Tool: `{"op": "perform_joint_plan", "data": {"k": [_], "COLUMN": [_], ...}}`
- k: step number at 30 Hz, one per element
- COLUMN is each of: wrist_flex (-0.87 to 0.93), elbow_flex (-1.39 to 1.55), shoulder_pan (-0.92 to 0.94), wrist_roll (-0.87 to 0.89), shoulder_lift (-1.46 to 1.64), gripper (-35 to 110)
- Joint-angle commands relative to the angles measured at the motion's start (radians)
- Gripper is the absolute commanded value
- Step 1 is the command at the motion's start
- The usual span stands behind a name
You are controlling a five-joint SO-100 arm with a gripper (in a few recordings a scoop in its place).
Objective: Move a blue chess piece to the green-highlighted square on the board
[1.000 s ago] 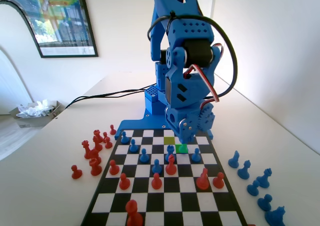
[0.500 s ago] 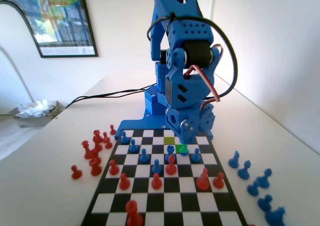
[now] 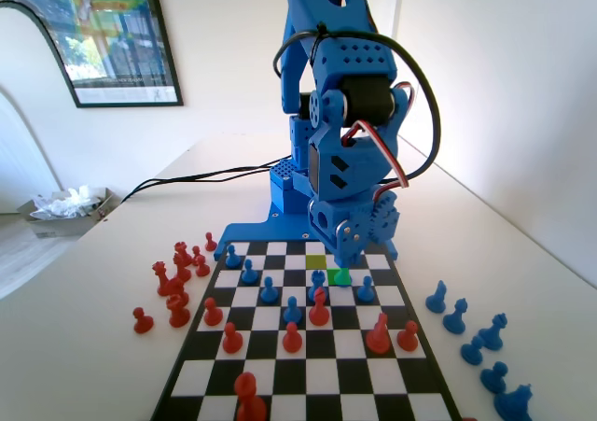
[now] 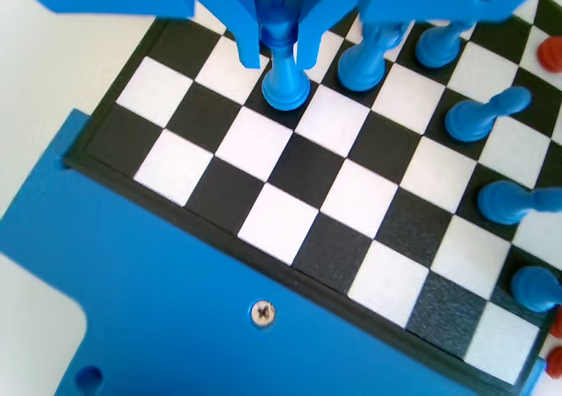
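Blue slender piece (image 4: 283, 62) stands on the glossy board (image 4: 290, 194), clamped by the tool (image 4: 279, 49).

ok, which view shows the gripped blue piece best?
Wrist view: the blue piece stands upright between the gripper jaws, base on the board. Fixed view: mostly hidden behind the gripper.

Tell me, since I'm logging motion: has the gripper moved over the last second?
Barely. In the fixed view the gripper hangs over the green square as before, perhaps very slightly lower.
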Motion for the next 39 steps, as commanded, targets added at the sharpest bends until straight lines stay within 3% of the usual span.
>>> {"op": "perform_joint_plan", "data": {"k": [1,11,39], "wrist_flex": [0.002,-0.094,-0.080], "elbow_flex": [-0.041,0.020,0.057], "shoulder_pan": [-0.005,-0.002,-0.005], "wrist_roll": [-0.017,-0.023,-0.035], "shoulder_lift": [0.064,0.064,0.097], "gripper": [1,5,4]}}
